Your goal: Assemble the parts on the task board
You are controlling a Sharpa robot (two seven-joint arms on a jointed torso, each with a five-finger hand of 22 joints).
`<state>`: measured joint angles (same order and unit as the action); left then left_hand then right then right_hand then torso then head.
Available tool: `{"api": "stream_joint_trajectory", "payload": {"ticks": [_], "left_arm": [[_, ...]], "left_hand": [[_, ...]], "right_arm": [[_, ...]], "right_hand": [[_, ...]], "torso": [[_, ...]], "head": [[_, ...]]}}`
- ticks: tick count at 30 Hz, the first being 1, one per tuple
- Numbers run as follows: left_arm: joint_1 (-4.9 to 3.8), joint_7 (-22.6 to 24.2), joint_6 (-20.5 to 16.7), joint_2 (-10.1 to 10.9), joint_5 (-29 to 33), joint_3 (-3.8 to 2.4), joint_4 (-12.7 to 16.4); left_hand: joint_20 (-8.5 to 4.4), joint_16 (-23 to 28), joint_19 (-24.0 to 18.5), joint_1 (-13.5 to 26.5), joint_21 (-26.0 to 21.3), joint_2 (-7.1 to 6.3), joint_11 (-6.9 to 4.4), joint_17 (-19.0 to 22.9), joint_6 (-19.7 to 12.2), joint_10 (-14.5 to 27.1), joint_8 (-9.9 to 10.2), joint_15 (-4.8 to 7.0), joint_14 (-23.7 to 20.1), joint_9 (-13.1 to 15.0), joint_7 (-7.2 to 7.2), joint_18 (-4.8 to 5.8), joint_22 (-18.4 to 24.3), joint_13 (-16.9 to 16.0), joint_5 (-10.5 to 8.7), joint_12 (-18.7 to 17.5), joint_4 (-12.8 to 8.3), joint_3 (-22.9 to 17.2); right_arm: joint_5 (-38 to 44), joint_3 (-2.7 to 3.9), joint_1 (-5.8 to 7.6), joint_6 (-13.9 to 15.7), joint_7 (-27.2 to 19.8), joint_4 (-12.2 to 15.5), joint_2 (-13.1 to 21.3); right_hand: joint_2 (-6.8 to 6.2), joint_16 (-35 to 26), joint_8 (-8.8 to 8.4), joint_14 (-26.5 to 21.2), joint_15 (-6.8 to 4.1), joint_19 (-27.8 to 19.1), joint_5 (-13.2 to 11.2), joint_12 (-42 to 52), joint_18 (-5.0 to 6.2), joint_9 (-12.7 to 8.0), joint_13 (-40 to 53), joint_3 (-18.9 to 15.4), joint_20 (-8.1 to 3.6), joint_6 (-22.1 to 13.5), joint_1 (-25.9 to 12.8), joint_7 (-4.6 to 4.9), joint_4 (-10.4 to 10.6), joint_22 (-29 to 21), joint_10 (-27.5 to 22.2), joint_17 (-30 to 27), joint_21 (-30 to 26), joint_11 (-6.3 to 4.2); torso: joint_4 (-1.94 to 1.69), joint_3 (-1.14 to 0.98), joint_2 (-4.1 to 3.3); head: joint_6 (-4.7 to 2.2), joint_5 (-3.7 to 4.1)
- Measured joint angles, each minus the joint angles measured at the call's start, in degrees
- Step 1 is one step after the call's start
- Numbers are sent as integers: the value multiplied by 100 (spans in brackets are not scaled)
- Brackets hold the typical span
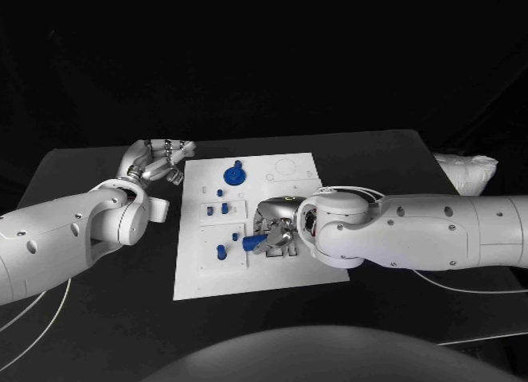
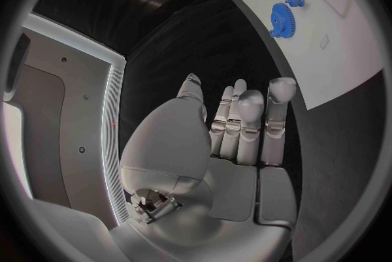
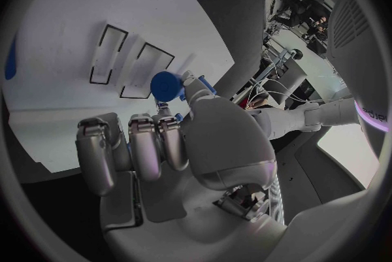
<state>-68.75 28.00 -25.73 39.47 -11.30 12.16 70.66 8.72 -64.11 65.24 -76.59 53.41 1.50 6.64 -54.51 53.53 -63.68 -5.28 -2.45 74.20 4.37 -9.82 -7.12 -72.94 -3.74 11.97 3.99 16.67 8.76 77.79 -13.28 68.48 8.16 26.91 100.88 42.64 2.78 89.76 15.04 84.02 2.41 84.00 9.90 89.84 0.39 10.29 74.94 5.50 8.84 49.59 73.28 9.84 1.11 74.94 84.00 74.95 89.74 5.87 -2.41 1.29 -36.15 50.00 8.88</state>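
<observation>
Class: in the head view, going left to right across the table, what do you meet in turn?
Left hand → blue gear on the task board → right hand, holding a blue part.

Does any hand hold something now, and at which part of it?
The right hand pinches a small blue part between thumb and fingertips, just under its round head. The left hand holds nothing; it rests beside the task board.
</observation>
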Motion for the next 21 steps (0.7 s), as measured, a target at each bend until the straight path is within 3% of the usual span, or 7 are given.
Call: {"api": "stream_joint_trajectory", "payload": {"ticks": [4,9,17,21], "left_arm": [[0,0,2,-2,-1,0,0],[0,-1,5,0,-1,0,0],[0,-1,6,20,-2,0,8],[0,-3,6,24,-2,0,7]], "left_hand": [[0,0,0,0,0,0,0,0,0,0,0,0,0,0,0,0,0,0,0,0,0,0],[0,0,0,0,0,0,0,0,0,0,0,0,0,0,0,0,0,0,0,0,0,0],[0,0,0,0,0,0,0,0,0,0,0,0,0,0,0,0,0,0,0,0,0,0],[0,0,0,0,0,0,0,3,0,0,0,0,0,0,0,0,0,0,29,0,16,16]], "right_arm": [[6,7,4,17,5,28,3],[21,4,3,139,-26,76,76],[-41,-2,1,661,-178,236,399],[-226,3,91,893,-304,385,630]], "right_hand": [[60,0,-137,-8,-90,0,342,0,-1,-96,0,319,-88,169,222,-27,-207,0,1,0,0,-99],[13,0,-204,0,-123,1,673,0,0,-158,0,672,-127,169,287,-27,-415,-1,4,-1,0,-140],[-32,0,-271,0,-164,1,765,0,0,-189,-1,897,-168,169,332,-27,-613,-1,1,-1,0,-183],[-47,0,-304,-8,-172,-7,818,0,0,-189,-1,980,-175,169,347,-27,-696,-2,10,-2,0,-192]], "torso": [[0,1,0],[2,-1,0],[3,-3,-2],[3,-1,-1]], "head": [[0,0],[0,-10],[0,-23],[0,-26]]}}
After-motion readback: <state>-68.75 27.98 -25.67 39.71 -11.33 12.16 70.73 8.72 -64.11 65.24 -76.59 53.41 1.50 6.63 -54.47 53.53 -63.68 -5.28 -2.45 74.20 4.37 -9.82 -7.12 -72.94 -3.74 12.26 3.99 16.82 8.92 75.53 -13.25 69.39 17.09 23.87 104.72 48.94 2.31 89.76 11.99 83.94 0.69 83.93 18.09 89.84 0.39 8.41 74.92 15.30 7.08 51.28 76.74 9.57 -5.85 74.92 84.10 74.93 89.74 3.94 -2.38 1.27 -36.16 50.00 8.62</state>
